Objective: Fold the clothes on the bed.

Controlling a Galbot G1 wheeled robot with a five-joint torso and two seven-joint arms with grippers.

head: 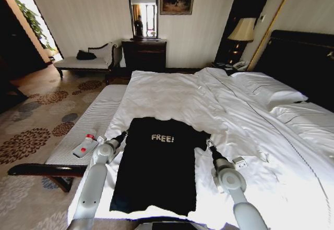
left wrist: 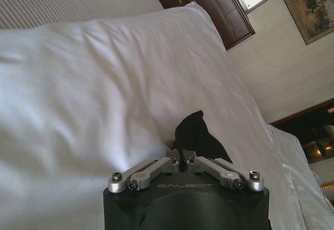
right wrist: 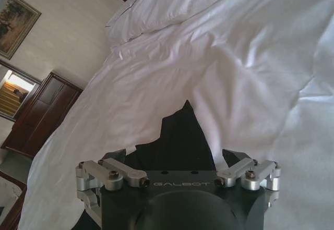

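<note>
Left gripper, jaws closed on one sleeve of the single black T-shirt; right gripper, jaws spread wide over the other sleeve. T-shirt flat at the foot of one bed.

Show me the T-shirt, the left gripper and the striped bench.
T-shirt (head: 156,175): head view, middle of the black front.
Left gripper (head: 124,134): head view, tip at the shirt's sleeve.
Striped bench (head: 91,120): head view, padded top.
</note>
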